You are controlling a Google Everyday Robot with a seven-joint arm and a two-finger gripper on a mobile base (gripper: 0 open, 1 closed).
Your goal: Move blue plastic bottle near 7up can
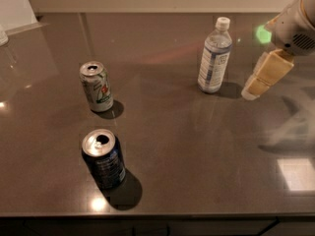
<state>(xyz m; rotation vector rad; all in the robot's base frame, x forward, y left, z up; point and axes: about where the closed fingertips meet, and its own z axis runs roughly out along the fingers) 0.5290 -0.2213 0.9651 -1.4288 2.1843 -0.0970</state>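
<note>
The blue plastic bottle point(214, 56) stands upright on the dark table at the right of centre, white cap on top. The 7up can point(96, 86) stands upright at the left, well apart from the bottle. My gripper point(257, 86) hangs at the right edge of the view, just to the right of the bottle at about the height of its upper part, not touching it. Only one tan finger shows clearly.
A dark blue can point(104, 158) with an open silver top stands near the front edge of the table point(197, 146), below the 7up can. A white object sits at the far left corner. A wall runs along the back edge.
</note>
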